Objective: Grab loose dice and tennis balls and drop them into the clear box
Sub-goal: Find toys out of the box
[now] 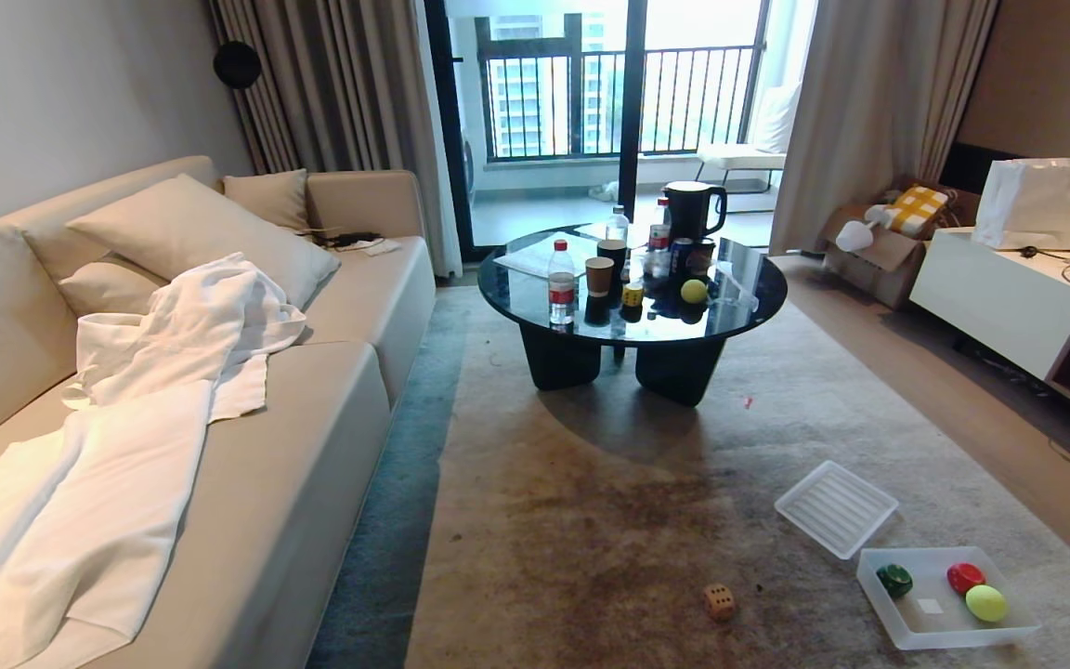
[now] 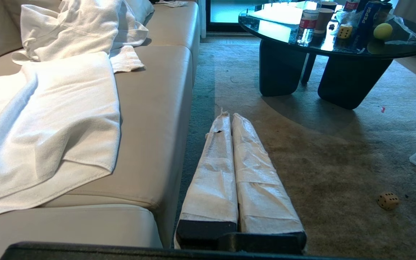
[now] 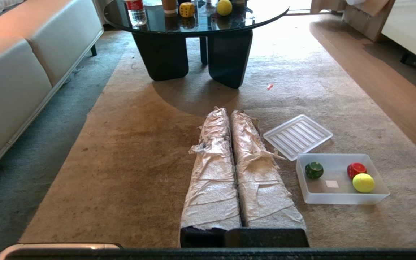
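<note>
On the rug, the beige die [image 2: 388, 200] is seen right of the closed, empty left claw [image 2: 229, 115] — the right claw [image 3: 228, 111], too, is closed, empty.

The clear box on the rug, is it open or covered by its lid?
Open. The clear box has no cover; its ribbed lid lies flat on the rug beside it.

clear box [image 1: 879, 595]: translucent plastic | table [image 1: 758, 307]: glossy dark | rug [image 1: 591, 520]: rough, matt
</note>
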`<state>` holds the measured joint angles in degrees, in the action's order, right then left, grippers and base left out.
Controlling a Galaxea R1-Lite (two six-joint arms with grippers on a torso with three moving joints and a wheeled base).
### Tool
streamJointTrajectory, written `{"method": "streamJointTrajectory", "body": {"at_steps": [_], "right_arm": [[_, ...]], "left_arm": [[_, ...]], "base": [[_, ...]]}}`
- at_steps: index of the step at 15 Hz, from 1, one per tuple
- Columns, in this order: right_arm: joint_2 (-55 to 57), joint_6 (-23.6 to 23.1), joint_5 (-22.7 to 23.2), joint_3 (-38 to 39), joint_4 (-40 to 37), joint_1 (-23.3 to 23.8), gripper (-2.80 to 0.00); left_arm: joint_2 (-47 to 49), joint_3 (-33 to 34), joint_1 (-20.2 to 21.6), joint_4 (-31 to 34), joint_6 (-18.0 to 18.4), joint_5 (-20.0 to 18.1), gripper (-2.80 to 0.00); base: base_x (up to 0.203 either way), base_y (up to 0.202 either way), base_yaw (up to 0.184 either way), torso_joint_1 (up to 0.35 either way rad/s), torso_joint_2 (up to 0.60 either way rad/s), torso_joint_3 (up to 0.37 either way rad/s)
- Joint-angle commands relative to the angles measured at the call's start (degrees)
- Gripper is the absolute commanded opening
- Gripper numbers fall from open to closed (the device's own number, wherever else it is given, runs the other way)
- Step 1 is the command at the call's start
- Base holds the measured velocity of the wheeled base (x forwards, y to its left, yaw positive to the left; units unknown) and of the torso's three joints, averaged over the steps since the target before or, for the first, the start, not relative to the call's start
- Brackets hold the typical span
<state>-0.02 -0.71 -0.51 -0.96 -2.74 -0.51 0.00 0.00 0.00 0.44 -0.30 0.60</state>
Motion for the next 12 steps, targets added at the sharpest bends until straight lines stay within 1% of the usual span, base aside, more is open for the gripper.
{"method": "streamJointTrajectory", "body": {"at_steps": [1,7,12], "right_arm": [[0.02,0.00,-0.01,0.17,0.28,-0.02,-2.80],[0.02,0.00,0.07,0.17,0.28,-0.02,-2.80],[0.02,0.00,0.07,0.17,0.28,-0.02,-2.80]], "left_arm": [[0.00,0.00,0.00,0.00,-0.05,0.02,-2.80],[0.00,0.09,0.00,0.00,-0.05,0.02,-2.80],[0.00,0.00,0.00,0.00,-0.05,0.02,-2.80]], "base": [[0.000,0.000,0.000,0.000,0.00,0.000],[0.000,0.000,0.000,0.000,0.00,-0.013],[0.000,0.000,0.000,0.004,0.00,-0.174]]}}
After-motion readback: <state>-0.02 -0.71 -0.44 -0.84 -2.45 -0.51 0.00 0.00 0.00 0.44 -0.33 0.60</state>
